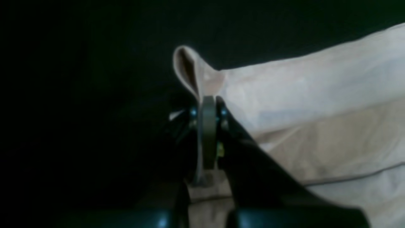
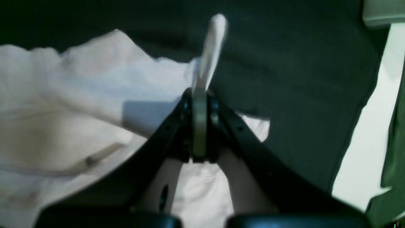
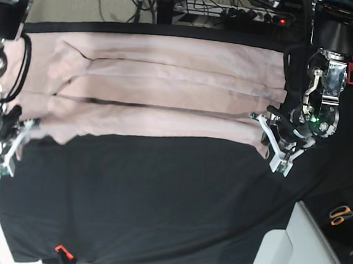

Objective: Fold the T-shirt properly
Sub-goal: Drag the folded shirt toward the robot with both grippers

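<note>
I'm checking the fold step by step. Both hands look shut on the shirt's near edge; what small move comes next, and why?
Probably carry the edge toward the far side and lay it down: the left hand and right hand each pinch a corner of the shirt, which lies in long folds across the table.

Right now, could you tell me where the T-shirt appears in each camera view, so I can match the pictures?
Left wrist: the T-shirt fills the right side, a fold pinched in the left gripper.
Right wrist: it covers the left half, an edge clamped in the right gripper.
Base: it lies across the upper table.
Shared landmark: the black table cloth.
</note>
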`<state>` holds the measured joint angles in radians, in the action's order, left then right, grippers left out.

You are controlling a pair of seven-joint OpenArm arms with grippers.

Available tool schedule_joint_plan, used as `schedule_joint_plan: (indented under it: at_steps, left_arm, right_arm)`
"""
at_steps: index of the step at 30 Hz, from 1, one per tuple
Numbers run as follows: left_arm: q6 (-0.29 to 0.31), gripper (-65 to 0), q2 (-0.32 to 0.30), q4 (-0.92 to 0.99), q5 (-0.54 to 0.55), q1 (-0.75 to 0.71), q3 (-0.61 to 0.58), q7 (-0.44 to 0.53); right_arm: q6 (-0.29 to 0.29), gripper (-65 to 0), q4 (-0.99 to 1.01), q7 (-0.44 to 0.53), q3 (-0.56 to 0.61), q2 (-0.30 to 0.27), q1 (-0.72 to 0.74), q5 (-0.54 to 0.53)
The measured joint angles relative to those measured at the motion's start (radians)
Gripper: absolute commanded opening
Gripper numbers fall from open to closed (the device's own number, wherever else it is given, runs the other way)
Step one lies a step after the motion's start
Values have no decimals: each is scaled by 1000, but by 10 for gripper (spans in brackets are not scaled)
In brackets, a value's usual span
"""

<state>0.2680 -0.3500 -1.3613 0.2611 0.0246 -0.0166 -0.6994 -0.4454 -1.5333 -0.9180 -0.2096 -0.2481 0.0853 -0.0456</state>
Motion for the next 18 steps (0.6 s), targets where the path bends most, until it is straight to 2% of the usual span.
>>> schedule_joint_plan:
  at_steps: [7,12,18]
  left_arm:
    - [0,-650,-18,-10,0,-6,-11,1]
    - [0,-650,-18,-39,0,-60,-11,-4]
    - [0,-650,-38,-125,0,-134,-5,0]
  right_arm:
    - [1,-650,-188,-93,-94,39,-145,-4]
    - [-5,-650,-201,-105,-116,88,-239,-5]
    - [0,-650,-206,-97,-129,95,-286,-3]
